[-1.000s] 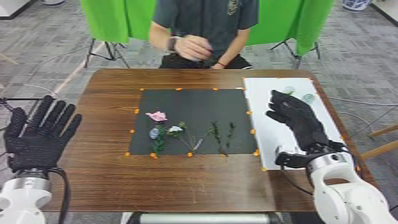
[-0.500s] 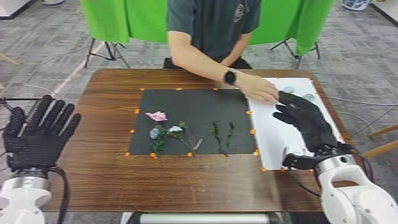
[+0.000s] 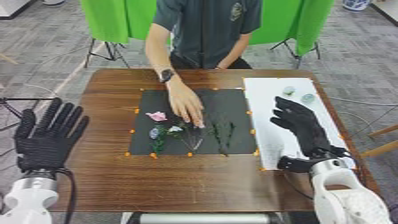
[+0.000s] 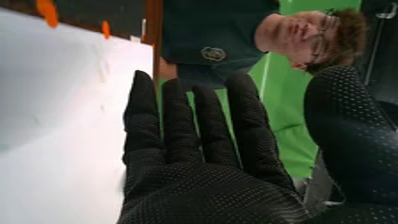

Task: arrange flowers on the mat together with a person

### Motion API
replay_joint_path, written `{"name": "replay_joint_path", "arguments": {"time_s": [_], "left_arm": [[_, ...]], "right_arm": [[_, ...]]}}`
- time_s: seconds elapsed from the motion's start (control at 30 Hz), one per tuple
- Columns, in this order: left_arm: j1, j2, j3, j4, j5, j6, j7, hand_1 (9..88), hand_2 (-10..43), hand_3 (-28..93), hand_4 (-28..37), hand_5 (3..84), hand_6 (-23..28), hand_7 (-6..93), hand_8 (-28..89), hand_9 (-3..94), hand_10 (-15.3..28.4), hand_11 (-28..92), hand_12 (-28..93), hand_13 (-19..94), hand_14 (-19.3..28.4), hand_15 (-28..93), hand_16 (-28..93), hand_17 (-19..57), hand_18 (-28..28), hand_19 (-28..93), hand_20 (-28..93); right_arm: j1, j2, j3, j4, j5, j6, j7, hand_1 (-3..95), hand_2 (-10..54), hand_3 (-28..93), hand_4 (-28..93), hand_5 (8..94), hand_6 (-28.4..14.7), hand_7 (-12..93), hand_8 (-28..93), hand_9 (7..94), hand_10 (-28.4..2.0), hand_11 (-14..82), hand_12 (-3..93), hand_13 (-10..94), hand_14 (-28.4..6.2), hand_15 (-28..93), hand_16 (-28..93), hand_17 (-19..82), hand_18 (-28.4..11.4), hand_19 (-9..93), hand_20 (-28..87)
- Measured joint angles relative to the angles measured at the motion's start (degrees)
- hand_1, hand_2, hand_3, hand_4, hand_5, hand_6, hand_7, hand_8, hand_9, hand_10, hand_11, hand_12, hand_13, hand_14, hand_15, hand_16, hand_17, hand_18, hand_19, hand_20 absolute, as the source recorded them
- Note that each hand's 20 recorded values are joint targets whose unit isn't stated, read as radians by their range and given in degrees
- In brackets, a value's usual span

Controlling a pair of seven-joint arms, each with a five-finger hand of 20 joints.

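On the brown wooden counter [image 3: 107, 175], the dark rectangular mat [image 3: 218, 102] carries the flowers; clock directions run from its middle, 12 toward the person. The pink ruffled flower [image 3: 156, 116] lies toward 10, the pale-blue bloom [image 3: 154, 133] with leafy green stem toward 8, and the small white flower [image 3: 175, 129] just beside it, nearer the middle. Two thin green sprigs [image 3: 230, 131] lie toward 4 and 5. The person's hand [image 3: 184, 100] reaches in from 12, fingertips near the white flower; whether they pinch anything cannot be told.

The right hand [image 3: 304, 126] is over the long white sheet [image 3: 277, 131] toward 3, empty, its fingers extended. The left hand [image 3: 43, 147], also empty with fingers spread, is between 8 and 9, off the mat. Two pale-green rounded pieces [image 3: 307, 98] sit on the sheet toward 2.

The flowers are probably very light, with flexible stems and soft heads that would crush or catch on a glove. A gentle pinch at mid-stem, clear of the petals, seems safest; smooth stems might roll. The round emblem [image 3: 236, 11] on the person's dark shirt bears no legible lettering.
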Motion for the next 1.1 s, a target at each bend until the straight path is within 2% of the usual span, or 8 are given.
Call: {"name": "replay_joint_path", "arguments": {"time_s": [0.23,0.37,0.53,0.67,0.73,0.83,1.0,1.1], "left_arm": [[-0.1,-0.17,0.12,0.24,0.01,-0.05,-0.21,28.3,17.1,61,-28.3,43.2,7.3,10.4,-10,39.2,14.9,17,7,31,13.3,23,-5,-3.3,12.3,28,12],[-0.2,-0.16,0.11,0.34,-0.05,-0.08,-0.26,25.1,16.8,67,-28.3,43.2,7.2,10.5,-10,39.1,14.9,17,7,31,13.4,23,-5,-3.3,12.3,28,13],[-0.4,-0.11,0.16,0.47,0.09,-0.12,-0.7,25.6,16.3,67,-28.3,43.2,7.2,10.6,-10,39.0,14.8,17,7,31,13.4,23,-5,-3.3,12.4,28,13],[-0.3,-0.11,0.17,0.46,0.26,-0.13,-0.86,26.4,16.6,66,-28.3,43.2,7.2,10.6,-10,39.1,14.8,17,7,31,13.4,23,-5,-3.3,12.4,28,13],[-0.3,-0.13,0.17,0.41,0.35,-0.09,-0.88,26.7,17.2,66,-28.3,43.3,7.2,10.7,-10,39.2,14.8,17,7,31,13.4,23,-5,-3.3,12.4,28,13],[-0.1,-0.26,0.16,0.34,0.86,-0.01,-1.22,26.7,17.4,66,-28.3,43.4,7.2,10.8,-10,39.2,14.8,17,7,31,13.4,23,-6,-3.3,12.3,28,13],[0.1,-0.66,0.4,0.32,1.22,0.14,-2.39,26.9,17.7,65,-28.3,43.4,7.3,10.7,-10,39.2,14.8,17,7,31,13.4,23,-6,-3.3,12.3,28,13],[0.1,-0.84,0.69,0.34,1.23,0.35,-2.91,26.9,17.7,65,-28.3,43.3,7.3,10.6,-10,39.1,14.9,17,7,31,13.5,23,-6,-3.4,12.4,29,13]], "right_arm": [[3.8,0.4,0.1,1.6,-10.6,-2.8,-2.4,24.6,-2.6,83,-25,35.1,-2.0,18,-13,30.6,-10.7,6.2,9.6,22,-7.0,13,5,14,-10.8,31,10],[4.9,1.0,0.2,3.1,-23.6,-2.8,-5.7,26.3,-3.4,82,-25,33.9,-1.7,18,-13,29.5,-10.5,5.7,9.9,20,-8.8,13,5,11,-11.4,33,8],[6.8,2.1,1.3,4.6,-36.1,-2.3,-4.4,26.4,-3.9,82,-25,30.6,-1.3,17,-13,27.1,-10.6,4.8,9.9,17,-10.7,13,5,9,-11.3,34,7],[8.6,3.5,1.7,4.9,-47.1,-2.8,1.8,26.7,-4.3,81,-24,29.5,-1.5,16,-11,25.4,-10.6,4.0,10.7,15,-11.5,15,5,8,-11.6,37,4],[10.2,4.6,0.7,5.9,-53.0,-3.4,5.8,27.7,-4.6,81,-24,29.1,-1.8,16,-11,24.4,-12.1,3.8,10.8,15,-12.2,16,4,7,-12.1,39,4],[14.0,6.7,-2.5,9.3,-61.3,-5.0,11.3,29.2,-4.8,81,-24,27.5,-2.9,15,-11,22.7,-13.9,3.5,10.9,14,-13.7,19,3,8,-14.1,46,4],[21.1,7.8,-7.6,15.4,-68.4,-12.1,19.2,30.8,-5.2,81,-24,27.8,-4.1,14,-10,22.5,-15.1,4.4,10.4,15,-14.6,23,1,9,-15.2,51,4],[24.8,7.6,-10.2,19.1,-68.5,-12.0,22.7,32.0,-5.8,81,-24,27.6,-4.3,14,-10,21.9,-15.4,4.6,10.3,16,-14.7,23,1,10,-15.4,51,3]]}}
